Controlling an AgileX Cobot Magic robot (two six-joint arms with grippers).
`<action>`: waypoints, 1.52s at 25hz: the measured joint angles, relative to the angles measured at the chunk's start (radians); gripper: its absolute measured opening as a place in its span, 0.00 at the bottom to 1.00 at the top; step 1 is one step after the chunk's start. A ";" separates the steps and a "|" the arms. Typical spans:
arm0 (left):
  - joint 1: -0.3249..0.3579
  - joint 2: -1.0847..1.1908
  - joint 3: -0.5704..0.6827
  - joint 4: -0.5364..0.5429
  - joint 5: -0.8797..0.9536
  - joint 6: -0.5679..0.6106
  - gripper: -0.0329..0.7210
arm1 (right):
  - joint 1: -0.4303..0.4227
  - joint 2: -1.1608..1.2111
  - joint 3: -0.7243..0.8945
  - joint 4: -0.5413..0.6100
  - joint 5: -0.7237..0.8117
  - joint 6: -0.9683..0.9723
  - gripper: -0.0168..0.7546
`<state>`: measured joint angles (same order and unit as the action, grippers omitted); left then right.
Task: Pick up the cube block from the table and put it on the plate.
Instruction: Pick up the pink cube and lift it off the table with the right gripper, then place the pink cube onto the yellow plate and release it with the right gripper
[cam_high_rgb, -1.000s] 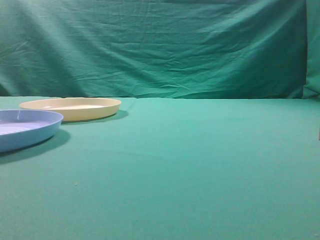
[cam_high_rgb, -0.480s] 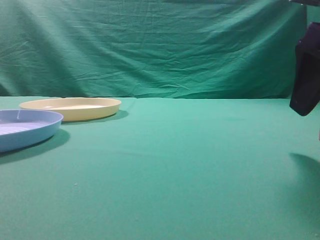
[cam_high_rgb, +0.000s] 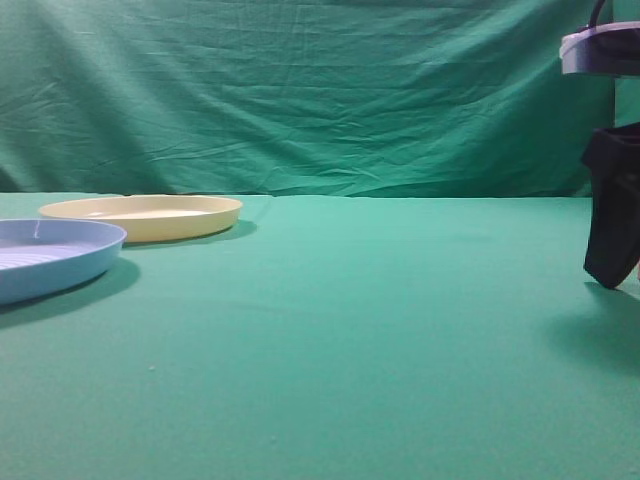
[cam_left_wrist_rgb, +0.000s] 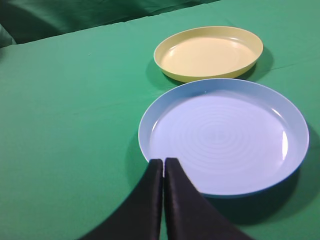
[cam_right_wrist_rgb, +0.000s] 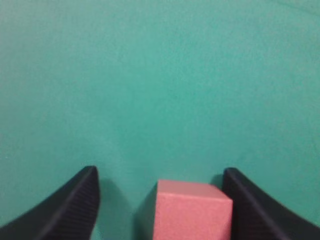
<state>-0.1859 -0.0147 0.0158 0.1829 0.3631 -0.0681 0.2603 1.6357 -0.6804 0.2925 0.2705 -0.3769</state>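
The pinkish-red cube block (cam_right_wrist_rgb: 192, 210) sits on the green table (cam_right_wrist_rgb: 160, 75) between the open fingers of my right gripper (cam_right_wrist_rgb: 160, 172), close to the right finger with a gap on the left. In the exterior view my right gripper (cam_high_rgb: 612, 268) hangs at the far right edge, low over the table; the cube is hidden there. The pale yellow plate (cam_high_rgb: 142, 216) stands at the far left, also seen in the left wrist view (cam_left_wrist_rgb: 209, 53). My left gripper (cam_left_wrist_rgb: 164, 161) is shut and empty, its tips over the near rim of the light blue plate.
A light blue ridged plate (cam_high_rgb: 52, 255) stands at the left edge in front of the yellow plate; it fills the middle of the left wrist view (cam_left_wrist_rgb: 222, 135). Green cloth backdrop (cam_high_rgb: 300, 90) rises behind the table.
My right arm came into the exterior view from the upper right and has lowered toward the table at the right edge. The plates have not moved.
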 joint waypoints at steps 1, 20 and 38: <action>0.000 0.000 0.000 0.000 0.000 0.000 0.04 | 0.000 0.002 0.000 0.002 -0.002 0.000 0.60; 0.000 0.000 0.000 0.000 0.000 0.000 0.04 | 0.305 0.246 -0.762 0.004 0.232 -0.027 0.33; 0.000 0.000 0.000 0.000 0.000 0.000 0.04 | 0.473 0.825 -1.403 0.079 0.107 -0.196 0.33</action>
<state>-0.1859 -0.0147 0.0158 0.1829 0.3631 -0.0681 0.7331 2.4603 -2.0837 0.3719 0.3774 -0.5733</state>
